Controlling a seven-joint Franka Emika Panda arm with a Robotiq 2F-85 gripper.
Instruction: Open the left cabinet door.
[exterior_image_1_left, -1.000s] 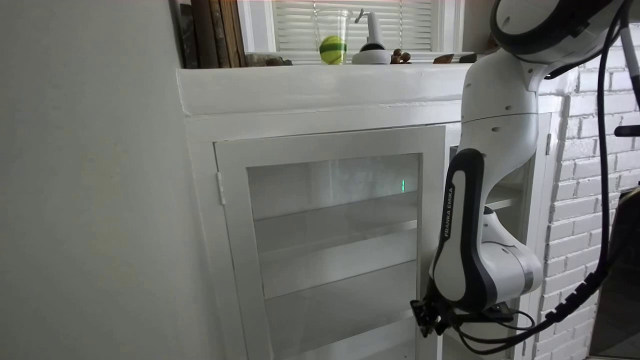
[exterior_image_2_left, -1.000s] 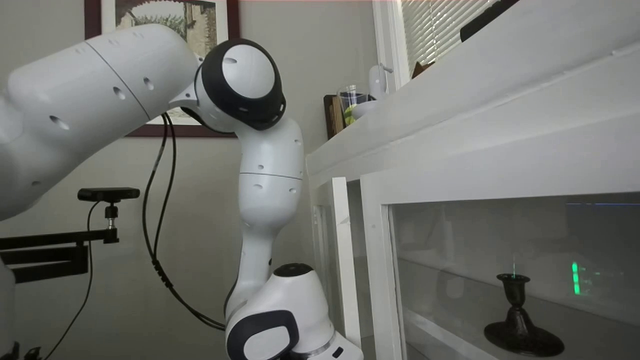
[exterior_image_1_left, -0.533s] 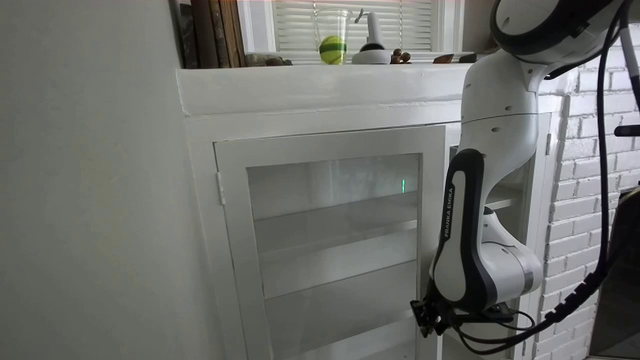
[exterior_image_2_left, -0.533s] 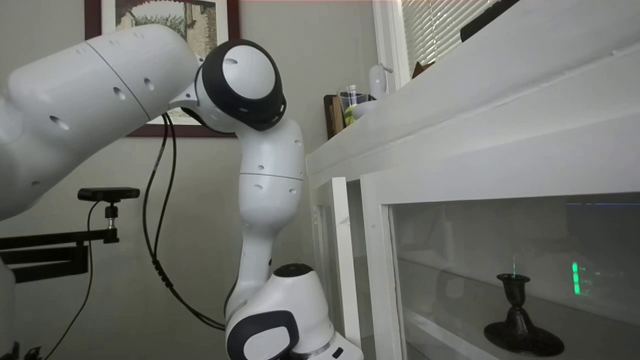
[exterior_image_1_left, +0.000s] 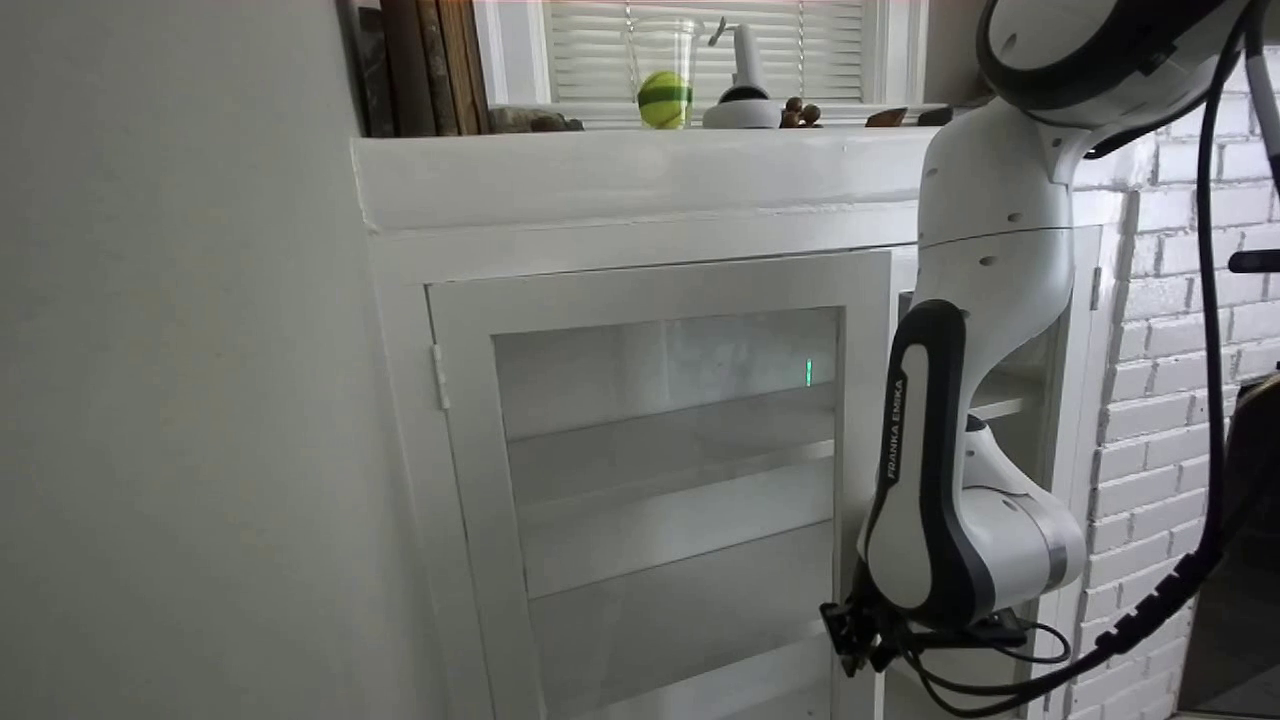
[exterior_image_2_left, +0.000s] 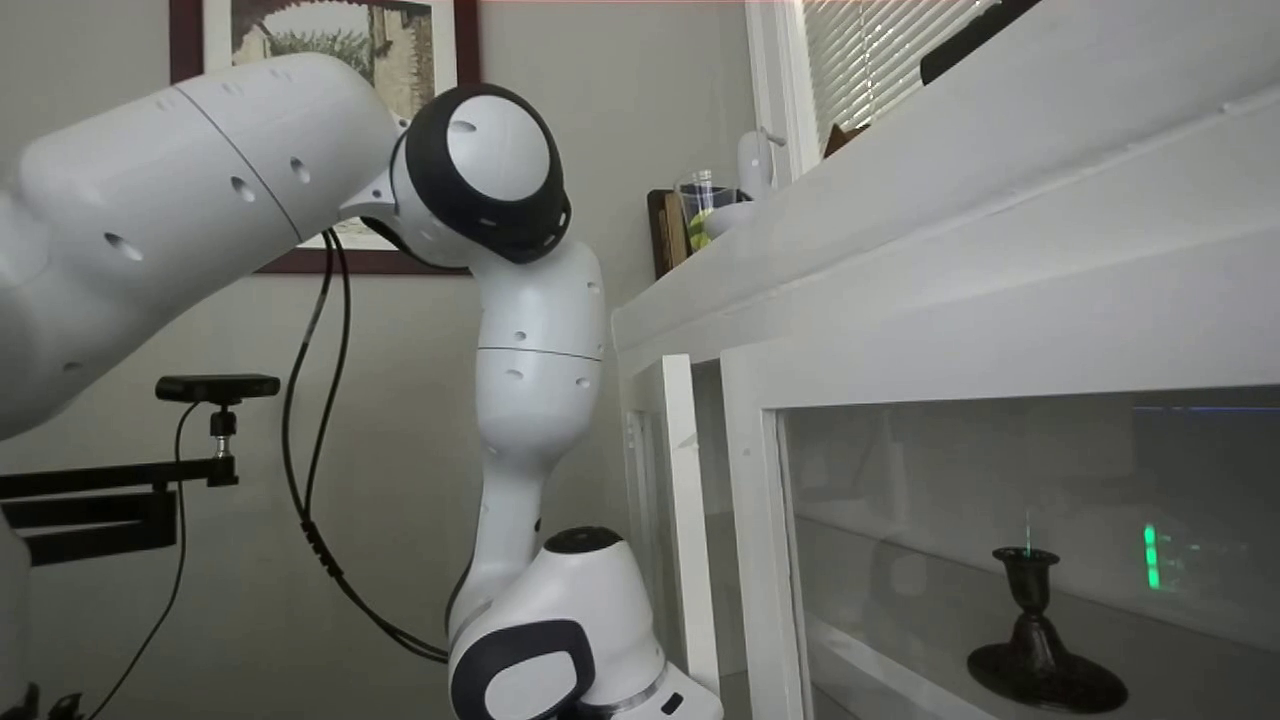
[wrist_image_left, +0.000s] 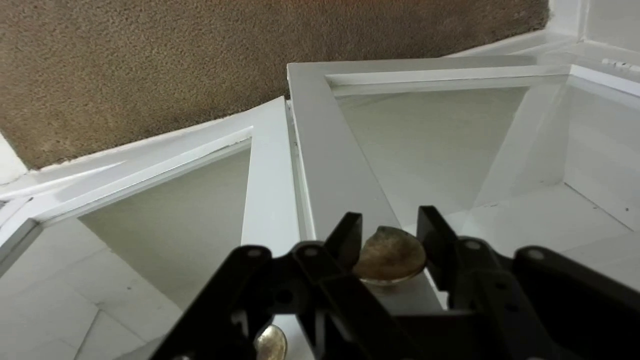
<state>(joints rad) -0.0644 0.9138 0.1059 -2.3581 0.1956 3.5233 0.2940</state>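
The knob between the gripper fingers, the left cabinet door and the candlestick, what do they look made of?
Knob: likely metal, perhaps tarnished brass, by its mottled brown face and glinting rim. Left cabinet door: probably painted wood, by its smooth opaque white coat; its clear pane shows reflections, so likely glass. Candlestick: probably dark metal, by glints on its blackish surface; which metal, I can't tell.

We see a white-shelled robot arm (exterior_image_2_left: 537, 315), dimpled with small oval recesses (exterior_image_2_left: 123, 246) and scored by thin dark seams (exterior_image_2_left: 540, 351), a round white cap (exterior_image_2_left: 498, 147) ringed in black. White "FRANKA EMIKA" lettering (exterior_image_1_left: 895, 428) marks its curved black trim (exterior_image_1_left: 943, 480). We also note slim black cables (exterior_image_1_left: 1209, 300), a ribbed black sleeve (exterior_image_1_left: 1158, 606) and a black, many-linked gripper (wrist_image_left: 390, 220) dotted with round grey screw heads (wrist_image_left: 536, 254).
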